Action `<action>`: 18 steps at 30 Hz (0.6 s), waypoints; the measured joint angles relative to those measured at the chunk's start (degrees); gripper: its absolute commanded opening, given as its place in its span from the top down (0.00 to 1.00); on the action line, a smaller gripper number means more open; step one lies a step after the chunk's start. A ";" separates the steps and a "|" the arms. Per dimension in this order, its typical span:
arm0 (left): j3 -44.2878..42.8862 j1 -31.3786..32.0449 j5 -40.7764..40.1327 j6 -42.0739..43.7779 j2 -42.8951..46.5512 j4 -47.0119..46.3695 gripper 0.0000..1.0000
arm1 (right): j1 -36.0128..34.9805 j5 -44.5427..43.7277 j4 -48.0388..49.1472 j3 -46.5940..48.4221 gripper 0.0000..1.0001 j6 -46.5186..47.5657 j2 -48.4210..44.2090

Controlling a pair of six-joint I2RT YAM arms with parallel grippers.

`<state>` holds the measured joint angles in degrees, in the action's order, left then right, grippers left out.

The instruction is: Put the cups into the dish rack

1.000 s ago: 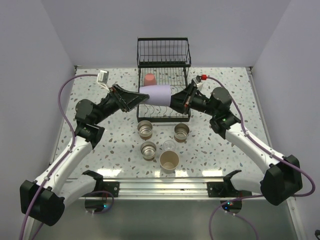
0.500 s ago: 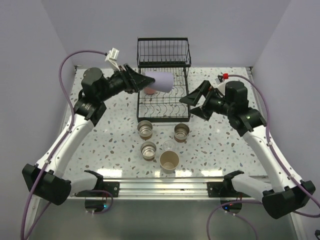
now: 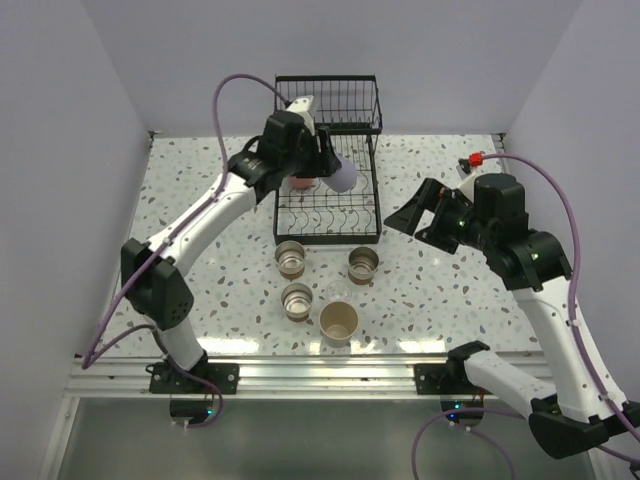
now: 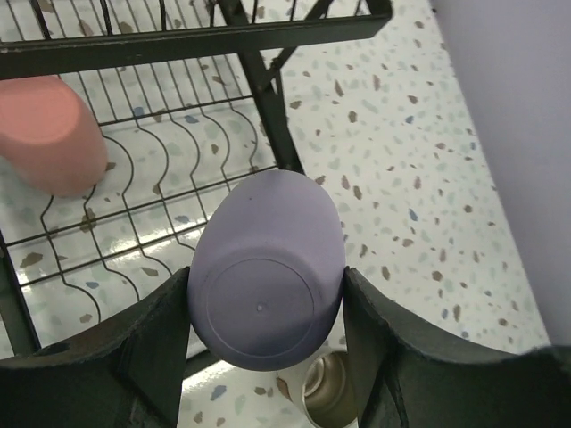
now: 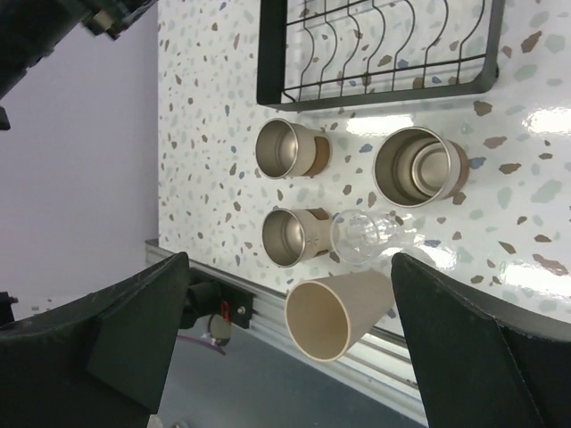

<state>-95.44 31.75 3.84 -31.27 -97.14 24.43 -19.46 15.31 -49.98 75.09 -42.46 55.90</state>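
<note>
My left gripper (image 3: pixel 338 172) is shut on the lavender cup (image 3: pixel 346 176) and holds it tilted above the right side of the black wire dish rack (image 3: pixel 328 80). In the left wrist view the lavender cup (image 4: pixel 268 299) fills the gap between both fingers, its base toward the camera. A coral-pink cup (image 3: pixel 300 182) lies on the rack's tined tray. My right gripper (image 3: pixel 412 212) hangs open and empty to the right of the rack. On the table in front stand three brown cups (image 3: pixel 290 257) (image 3: pixel 363 264) (image 3: pixel 298 300), a clear cup (image 3: pixel 338 291) and a beige cup (image 3: pixel 339 321).
The rack's upright basket section (image 3: pixel 330 105) stands at the back against the wall. The right wrist view looks down on the cups on the table: brown cups (image 5: pixel 290 149) (image 5: pixel 419 167), clear cup (image 5: pixel 370 239), beige cup (image 5: pixel 335 312). A metal rail (image 3: pixel 320 355) runs along the near edge.
The right gripper opened, let go of the lavender cup and pulled back to the right. The left arm swung the cup down from high over the rack's middle to above its right side.
</note>
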 measured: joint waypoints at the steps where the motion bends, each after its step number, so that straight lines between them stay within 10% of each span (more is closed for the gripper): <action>1: -1.55 0.85 -2.36 0.57 -2.08 0.98 1.00 | -0.02 -0.57 -0.83 0.00 0.02 0.57 -0.33; 18: -16.96 4.17 -23.74 2.62 -27.30 4.94 1.00 | -0.02 -2.84 -7.93 0.00 0.02 4.57 -2.19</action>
<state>-112.40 35.92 -19.90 -28.64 -124.44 29.36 -19.49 12.47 -57.91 75.09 -37.89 53.71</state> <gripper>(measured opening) 0.628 0.983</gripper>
